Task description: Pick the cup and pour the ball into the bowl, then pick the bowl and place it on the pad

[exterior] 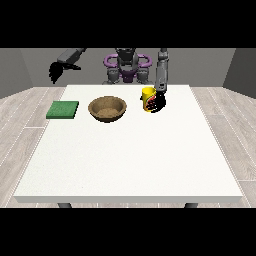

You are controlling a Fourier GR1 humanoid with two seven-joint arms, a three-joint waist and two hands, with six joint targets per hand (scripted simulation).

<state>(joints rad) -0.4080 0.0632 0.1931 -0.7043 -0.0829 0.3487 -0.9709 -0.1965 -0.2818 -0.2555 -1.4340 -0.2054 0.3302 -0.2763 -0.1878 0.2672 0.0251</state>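
Two black hands are what I watch from my station. The hand at the view's right point(159, 103) comes down from a grey forearm that drops almost straight to the table's far side; its fingers are curled around the right flank of the yellow cylindrical cup point(147, 98), which stands upright on the large white table point(130, 160). I cannot see the ball inside the cup. The hand at the view's left point(56, 71) hangs in the air off the table's far left corner, arm raised and bent outward, fingers pointing down and relaxed, holding nothing. The round brown wooden bowl point(107, 108) sits left of the cup, apart from it. The flat green square pad point(63, 109) lies further left, near the table's left edge.
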